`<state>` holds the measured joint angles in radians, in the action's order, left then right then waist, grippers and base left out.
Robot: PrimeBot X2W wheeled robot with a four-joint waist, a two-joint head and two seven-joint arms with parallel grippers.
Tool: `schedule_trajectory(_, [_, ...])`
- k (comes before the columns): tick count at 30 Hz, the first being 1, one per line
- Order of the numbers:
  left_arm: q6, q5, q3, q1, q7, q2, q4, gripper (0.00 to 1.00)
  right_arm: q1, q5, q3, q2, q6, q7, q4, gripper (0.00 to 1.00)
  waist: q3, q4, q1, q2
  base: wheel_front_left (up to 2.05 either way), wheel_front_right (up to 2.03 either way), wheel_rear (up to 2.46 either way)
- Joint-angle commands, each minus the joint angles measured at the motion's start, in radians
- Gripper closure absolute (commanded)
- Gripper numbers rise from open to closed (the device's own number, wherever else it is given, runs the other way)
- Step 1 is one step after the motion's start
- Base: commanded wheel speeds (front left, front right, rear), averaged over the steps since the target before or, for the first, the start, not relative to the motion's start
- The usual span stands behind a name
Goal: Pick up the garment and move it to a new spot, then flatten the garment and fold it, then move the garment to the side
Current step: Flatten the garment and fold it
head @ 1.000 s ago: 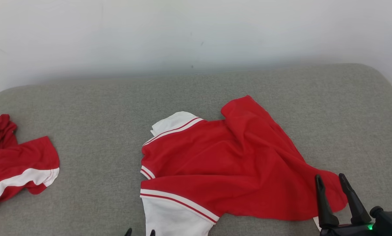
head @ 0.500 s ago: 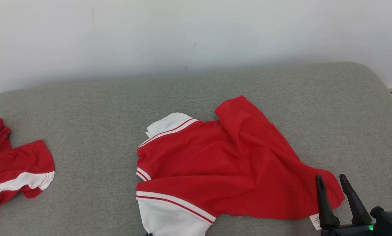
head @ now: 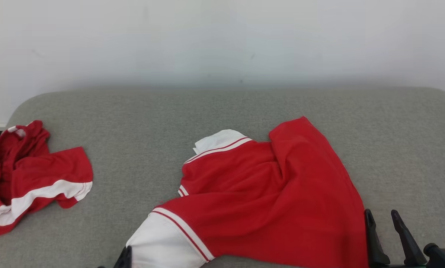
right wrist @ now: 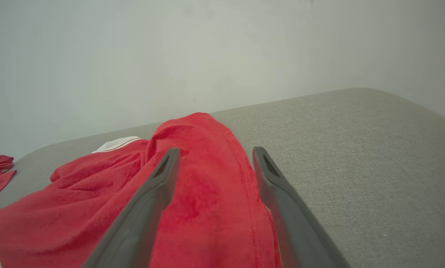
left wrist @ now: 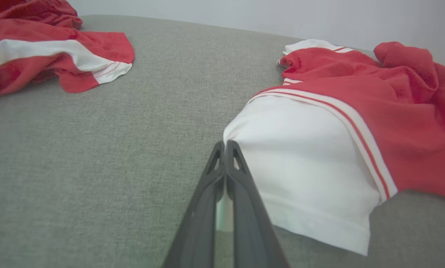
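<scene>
The red garment (head: 274, 197) with white sleeves lies crumpled on the grey cushion (head: 140, 123), a little right of the middle. Its near white sleeve (head: 163, 245) is stretched toward the lower left. My left gripper (head: 125, 257) sits at that sleeve's corner. In the left wrist view the left gripper (left wrist: 225, 144) is shut, its tips at the edge of the white sleeve (left wrist: 304, 160), with a pale strip pinched between the fingers. My right gripper (head: 380, 219) is open beside the garment's red hem. In the right wrist view the right gripper (right wrist: 215, 150) straddles the red fabric (right wrist: 207, 186) without closing on it.
A second red and white garment (head: 32, 175) lies bunched at the cushion's left end, also in the left wrist view (left wrist: 51, 52). A pale wall (head: 222, 41) rises behind the cushion. Bare grey cushion stretches between the two garments and to the right of the red hem.
The head camera has swung, shifting the whole picture right. The white sleeve is now drawn out to the lower left at my left gripper, and the red hem has pulled in from the right.
</scene>
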<state>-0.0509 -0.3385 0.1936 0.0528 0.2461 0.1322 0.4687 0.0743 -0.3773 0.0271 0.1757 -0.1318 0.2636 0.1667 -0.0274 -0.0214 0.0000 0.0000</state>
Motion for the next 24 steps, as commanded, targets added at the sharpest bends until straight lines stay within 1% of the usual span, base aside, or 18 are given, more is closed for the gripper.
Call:
schedule_trajectory(1, [0.008,-0.005,-0.009,-0.025,-0.003,0.011,-0.017,1.00,0.007,0.004,-0.001,-0.005,0.002,0.001,0.004,0.00,0.008,-0.023,0.0000,0.0000,0.00,0.00,0.00])
schedule_trajectory(5, [0.024,-0.023,-0.018,-0.082,-0.021,0.015,-0.055,1.00,0.002,0.006,-0.002,-0.006,0.002,0.001,0.017,0.00,0.007,-0.034,0.0000,0.0000,0.00,0.00,0.00])
schedule_trajectory(8, [0.028,-0.034,-0.008,-0.122,-0.032,0.000,-0.064,1.00,0.000,0.003,-0.004,-0.002,0.002,0.001,0.026,0.00,0.010,-0.037,0.0000,0.0000,0.00,0.00,0.00])
schedule_trajectory(9, [0.032,-0.034,-0.007,-0.126,-0.025,-0.002,-0.066,0.84,-0.001,0.003,-0.004,-0.001,0.002,0.001,0.028,0.00,0.011,-0.036,0.0000,0.0000,0.00,0.00,0.00])
schedule_trajectory(10, [0.033,-0.032,-0.008,-0.128,-0.020,-0.004,-0.068,0.24,-0.002,0.004,-0.003,0.001,0.002,0.001,0.028,0.00,0.013,-0.035,0.0000,0.0000,0.00,0.00,0.00])
schedule_trajectory(11, [0.033,-0.029,-0.007,-0.129,-0.013,-0.006,-0.070,0.00,-0.003,0.007,-0.006,0.002,0.002,0.001,0.026,0.00,0.016,-0.034,0.0000,0.0000,0.00,0.00,0.00])
schedule_trajectory(17, [0.052,0.009,-0.038,-0.109,0.018,-0.007,-0.138,0.00,-0.001,0.016,-0.009,0.001,0.002,0.001,0.007,0.00,0.038,-0.018,0.0000,0.0000,0.00,0.00,0.00])
schedule_trajectory(21, [0.042,0.047,-0.080,-0.102,0.019,-0.009,-0.229,0.00,-0.002,0.018,-0.001,0.003,0.002,0.001,-0.012,0.00,0.049,-0.003,0.0000,0.0000,0.00,0.00,0.00])
schedule_trajectory(24, [0.037,0.070,-0.095,-0.110,0.019,-0.016,-0.266,0.00,-0.003,0.019,0.011,0.003,0.002,0.001,-0.029,0.00,0.055,0.005,0.0000,0.0000,0.00,0.00,0.00])
